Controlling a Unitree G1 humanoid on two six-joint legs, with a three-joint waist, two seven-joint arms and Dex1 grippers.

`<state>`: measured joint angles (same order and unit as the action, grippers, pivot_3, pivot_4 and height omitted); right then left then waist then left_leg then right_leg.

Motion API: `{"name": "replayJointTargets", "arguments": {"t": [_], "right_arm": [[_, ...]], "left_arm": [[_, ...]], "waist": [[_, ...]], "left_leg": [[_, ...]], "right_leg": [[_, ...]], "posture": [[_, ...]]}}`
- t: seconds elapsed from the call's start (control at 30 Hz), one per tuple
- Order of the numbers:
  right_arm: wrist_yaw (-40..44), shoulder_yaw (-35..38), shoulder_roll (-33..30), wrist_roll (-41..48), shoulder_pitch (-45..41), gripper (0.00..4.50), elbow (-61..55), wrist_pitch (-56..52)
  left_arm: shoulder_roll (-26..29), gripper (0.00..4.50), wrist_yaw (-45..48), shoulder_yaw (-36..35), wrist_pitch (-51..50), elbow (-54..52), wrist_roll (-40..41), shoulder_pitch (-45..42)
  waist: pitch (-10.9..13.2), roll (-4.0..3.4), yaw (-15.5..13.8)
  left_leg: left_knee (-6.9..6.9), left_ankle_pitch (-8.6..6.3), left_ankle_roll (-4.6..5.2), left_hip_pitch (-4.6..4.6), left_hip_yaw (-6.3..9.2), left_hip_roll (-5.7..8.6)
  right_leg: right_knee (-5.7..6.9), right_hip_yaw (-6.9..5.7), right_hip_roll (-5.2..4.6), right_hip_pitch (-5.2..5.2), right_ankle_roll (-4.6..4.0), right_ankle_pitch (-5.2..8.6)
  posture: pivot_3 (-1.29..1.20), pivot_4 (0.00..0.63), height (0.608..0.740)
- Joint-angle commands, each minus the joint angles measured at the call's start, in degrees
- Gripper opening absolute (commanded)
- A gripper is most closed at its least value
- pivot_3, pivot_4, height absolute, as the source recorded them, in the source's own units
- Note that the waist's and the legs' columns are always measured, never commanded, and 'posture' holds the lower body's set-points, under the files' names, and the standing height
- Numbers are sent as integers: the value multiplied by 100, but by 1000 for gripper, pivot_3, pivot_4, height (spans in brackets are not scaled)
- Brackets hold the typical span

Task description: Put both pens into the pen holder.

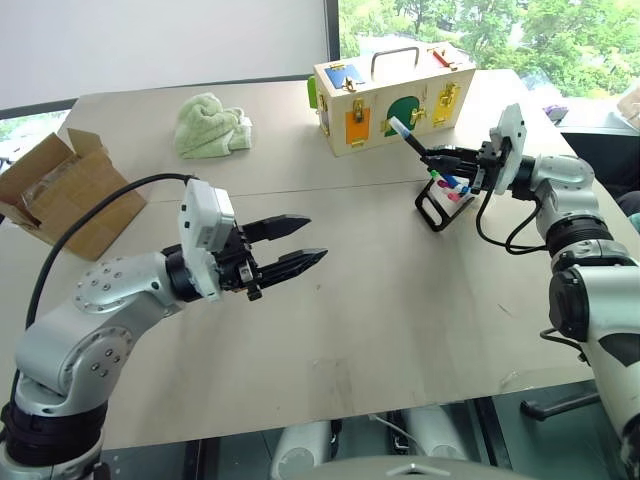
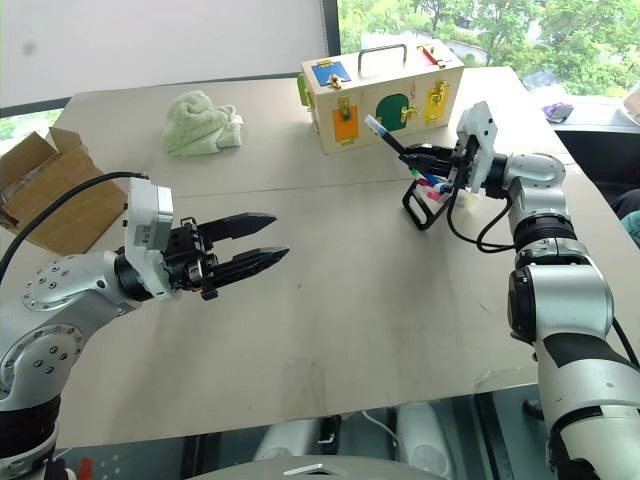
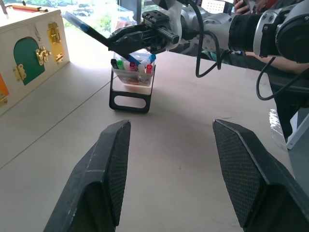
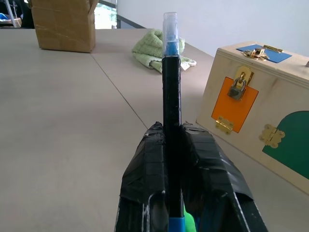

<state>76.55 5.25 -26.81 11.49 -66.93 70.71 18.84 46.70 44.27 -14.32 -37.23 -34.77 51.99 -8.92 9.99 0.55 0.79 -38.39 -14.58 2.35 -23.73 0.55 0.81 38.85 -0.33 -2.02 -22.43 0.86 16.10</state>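
Nearest the camera, the left gripper (image 1: 290,245) hangs over bare table (image 1: 400,330) at the near left, its two black fingers spread and holding nothing. Far to the right, the right gripper (image 1: 437,158) is clamped on the blue-ended pen (image 1: 405,135), whose barrel slants up out past the fingertips, pointing left and away toward the wooden box (image 1: 392,95). Its blue-capped tip is close to the box front but not touching. Directly below the closed fingers stands the pen holder (image 1: 443,200), with coloured caps showing in it. So the pen is held aslant above the holder, its lower end pointing down toward it; as I judge it, the wrist must tip the barrel more upright before release. Room is tight on the box side and open toward the near edge. I cannot make out the orange-ended pen.
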Motion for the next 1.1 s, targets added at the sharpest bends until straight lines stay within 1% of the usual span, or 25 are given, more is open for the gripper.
{"name": "replayJointTargets", "arguments": {"t": [0.03, 0.63, 0.7, 0.77, 0.83, 0.93, 0.97, 1.1], "right_arm": [[-251, 200, -30, -3, -288, 66, -21, 203], [-347, 207, -124, -323, -282, 66, 145, 305], [-377, 204, -131, -355, -274, 961, 148, 342], [-409, 212, -140, -377, -279, 1760, 157, 337], [-423, 214, -158, -402, -294, 2795, 168, 313], [-406, 250, -174, -393, -311, 4054, 168, 304], [-408, 270, -179, -377, -320, 4410, 168, 294], [-378, 373, -205, -328, -353, 4410, 154, 239]], "left_arm": [[68, 2792, 28, -155, 24, -154, 110, -80], [44, 2792, 60, -231, 54, -246, 157, 103], [36, 2792, 63, -245, 51, -264, 196, 114], [45, 2792, 63, -250, 63, -262, 192, 117], [56, 2792, 78, -248, 73, -242, 173, 116], [57, 2792, 90, -242, 79, -230, 161, 109], [55, 2792, 94, -239, 82, -227, 158, 105], [59, 2792, 134, -249, 106, -197, 134, 117]], "waist": [[0, 0, 0], [1, -1, 2], [0, -1, 2], [0, -1, 2], [0, -1, 2], [0, -1, 2], [1, -1, 2], [1, -1, 2]], "left_leg": [[0, 0, 0, 0, 0, 0], [3, 0, 0, -1, -6, 0], [3, 0, 0, -1, -6, 0], [3, 0, 0, -1, -6, 0], [3, 0, 0, -1, -6, 0], [3, 0, 0, -1, -7, 0], [3, 0, 0, -1, -7, 0], [3, 0, 0, -1, -7, 0]], "right_leg": [[0, 0, 0, -1, 0, 0], [0, 5, 0, -4, 0, 0], [0, 5, 0, -4, 0, 0], [0, 5, 0, -4, 0, 0], [0, 6, 0, -4, 0, 0], [0, 6, 0, -4, 0, 0], [0, 6, 0, -4, 0, 0], [0, 6, 0, -4, 0, 0]], "posture": [[0, 150, 740], [0, 150, 740], [0, 150, 740], [0, 150, 740], [0, 150, 740], [0, 150, 740], [0, 150, 740], [0, 150, 740]]}}
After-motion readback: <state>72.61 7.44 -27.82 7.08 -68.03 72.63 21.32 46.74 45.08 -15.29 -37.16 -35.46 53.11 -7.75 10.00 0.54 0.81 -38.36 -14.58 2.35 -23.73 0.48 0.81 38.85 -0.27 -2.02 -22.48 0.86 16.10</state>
